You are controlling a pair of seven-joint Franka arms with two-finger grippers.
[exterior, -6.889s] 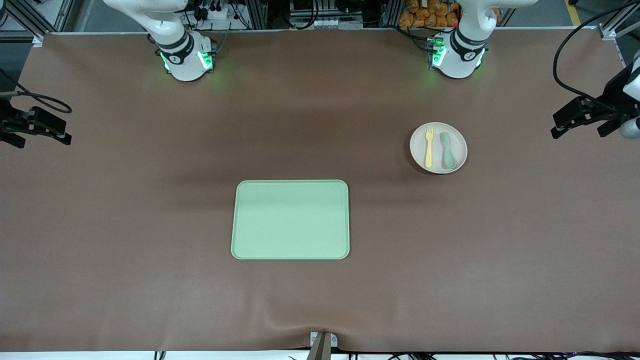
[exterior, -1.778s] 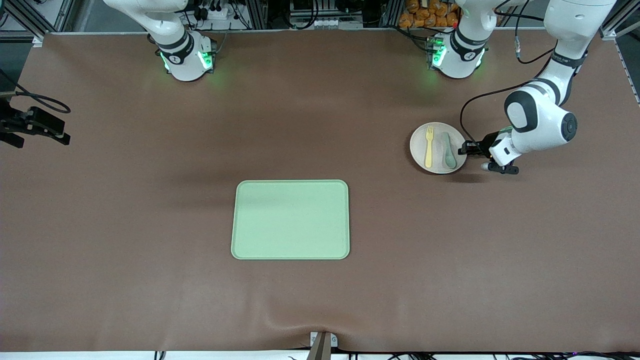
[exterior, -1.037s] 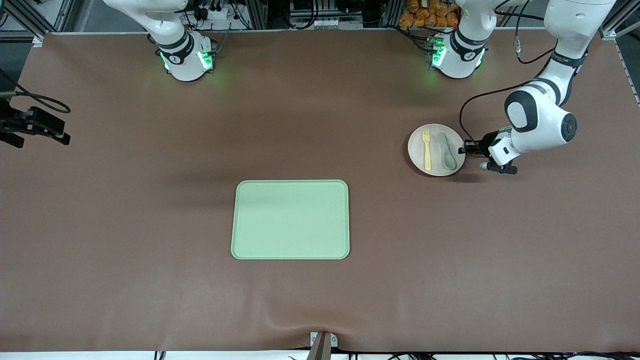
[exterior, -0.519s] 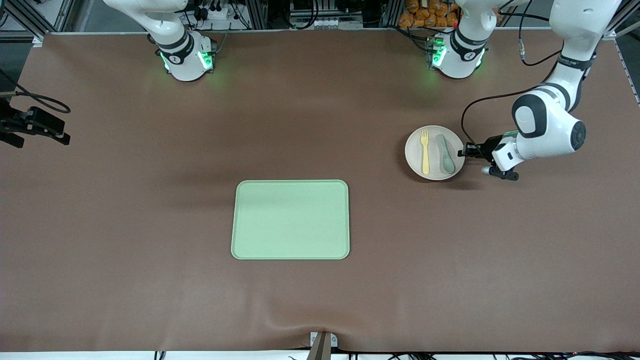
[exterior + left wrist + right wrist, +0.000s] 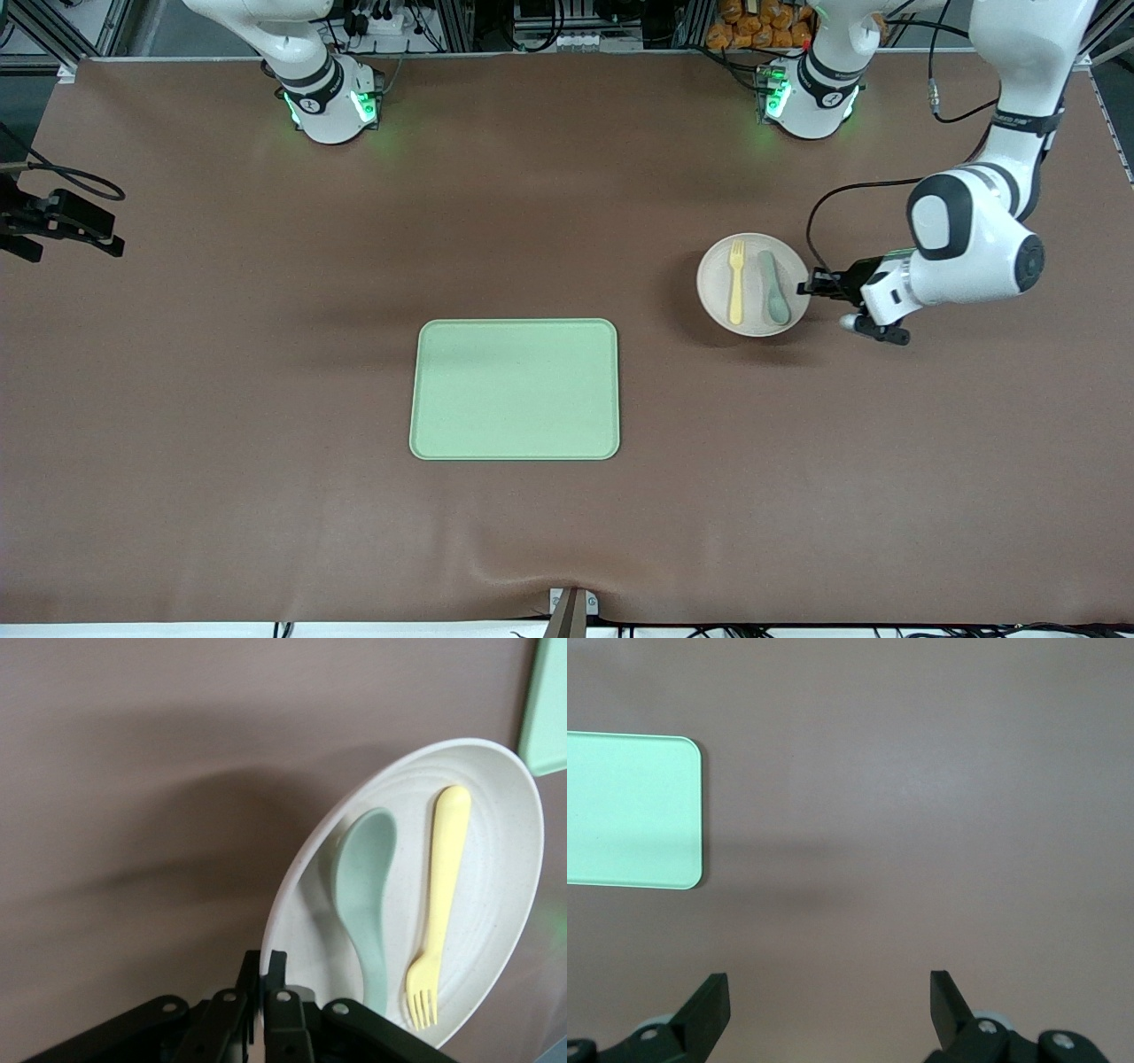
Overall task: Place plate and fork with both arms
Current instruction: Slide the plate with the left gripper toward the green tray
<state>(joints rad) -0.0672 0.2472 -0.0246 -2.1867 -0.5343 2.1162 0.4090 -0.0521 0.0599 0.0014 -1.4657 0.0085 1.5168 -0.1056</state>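
My left gripper [image 5: 808,288] is shut on the rim of the pale round plate [image 5: 713,283] and holds it a little above the table, toward the left arm's end. The pale-yellow fork [image 5: 735,282] lies on the plate beside a grey-green spoon [image 5: 769,285]. In the left wrist view the closed gripper [image 5: 266,961] pinches the plate [image 5: 496,859], with the fork [image 5: 443,886] and spoon [image 5: 363,868] on it. My right gripper [image 5: 80,248] waits open and empty over bare table at the right arm's end, and shows open in its wrist view [image 5: 828,992].
A rectangular light-green tray [image 5: 514,390] lies mid-table, nearer the front camera than the plate; its corner shows in the right wrist view [image 5: 629,806] and the left wrist view [image 5: 545,718]. Brown mat covers the table.
My left arm came in, closed on the plate's rim and lifted it; over the last second the plate has moved toward the tray and the front camera. The right arm has not moved.
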